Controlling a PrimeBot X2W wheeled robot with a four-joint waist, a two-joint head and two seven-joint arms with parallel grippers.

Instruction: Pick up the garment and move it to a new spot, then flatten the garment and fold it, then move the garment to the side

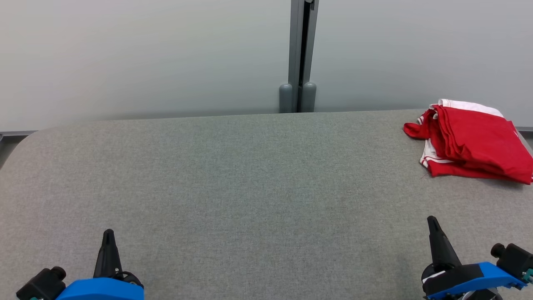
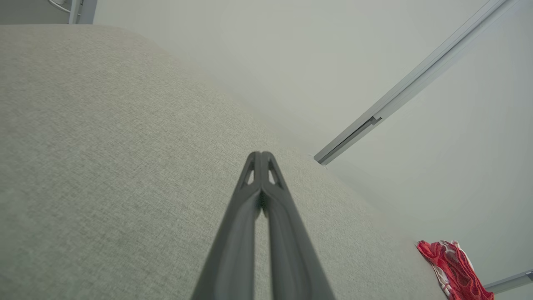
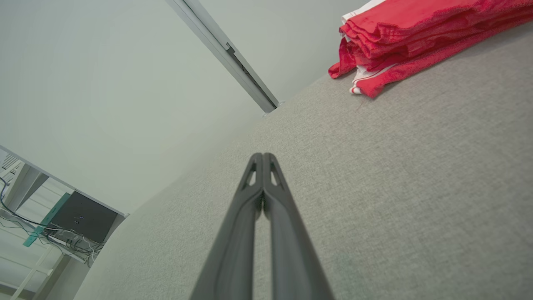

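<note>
Fingers (image 1: 108, 254) pressed together on the left gripper (image 1: 108, 235), down at the near left, two dark blades meeting in a single point. Across at the near right, the right gripper (image 1: 432, 223) is the same story: closed tight on itself, its tip leaning a little to the left. Both wrist views confirm it, each pair touching at the tip. Both sit over the near part of the bench (image 1: 250, 187), a wide top covered in grey fabric with a rounded far-left corner.

Moving out now to the far right, and there's the garment (image 1: 474, 143): red with white trim, folded into a thick stack of layers. It lies on the bench close to the far edge and runs up to the right border of the head view. One red flap pokes out on its left side. It's well apart from both grippers, nearer the right one.

Behind the bench stands a pale grey wall (image 1: 145, 54), split by an upright metal post (image 1: 302, 50) with two rounded grey caps (image 1: 297, 98) at its foot. The post is well to the left of the garment. Beyond the bench, the right wrist view catches a dark box (image 3: 85, 216) with a tangle of cables (image 3: 62, 241).
</note>
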